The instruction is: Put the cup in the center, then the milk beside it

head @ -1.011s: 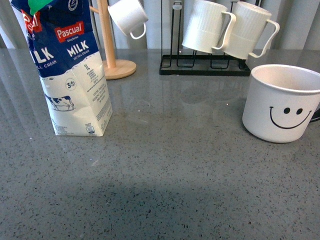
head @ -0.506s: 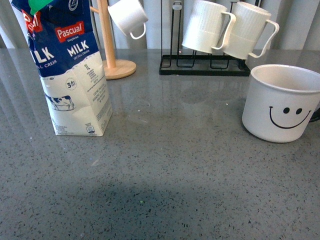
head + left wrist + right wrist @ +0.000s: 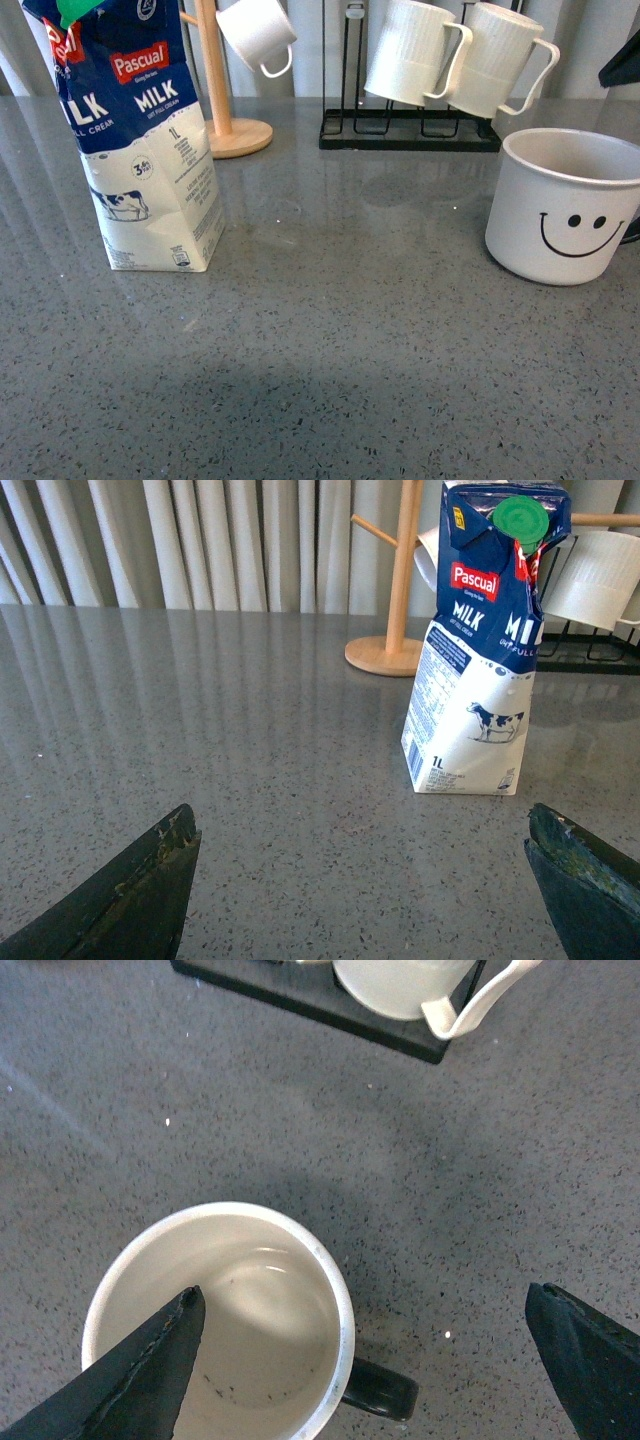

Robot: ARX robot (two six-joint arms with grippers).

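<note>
Front view, milk: the milk [image 3: 140, 140] stands upright at the far left of the grey table [image 3: 330, 380]. The picture edge cuts off its top.
Front view, cup: the cup [image 3: 565, 205] stands at the far right with its smiley face toward the camera. The edge cuts off its handle side.
Front view, open room: milk and cup are well apart, with bare table between them and all along the near side.
Front view, back: a wooden stand [image 3: 225, 100] holding a small cup [image 3: 255, 35] is just behind the milk. A black rack [image 3: 410, 135] with two ribbed mugs [image 3: 455, 60] is behind the cup.
Front view, corner: a dark shape [image 3: 625, 55] pokes in above the cup. It may be part of the right arm, but too little shows.
Left wrist view, hand: the left gripper [image 3: 360, 815] is spread wide with nothing in it.
Left wrist view, milk: the milk stands ahead, apart from both fingers.
Right wrist view, hand: the right gripper [image 3: 365, 1295] is spread wide above the cup, holding nothing.
Right wrist view, cup: one finger hangs over the cup's open mouth. The other hangs over bare table past the black handle [image 3: 380, 1390].
</note>
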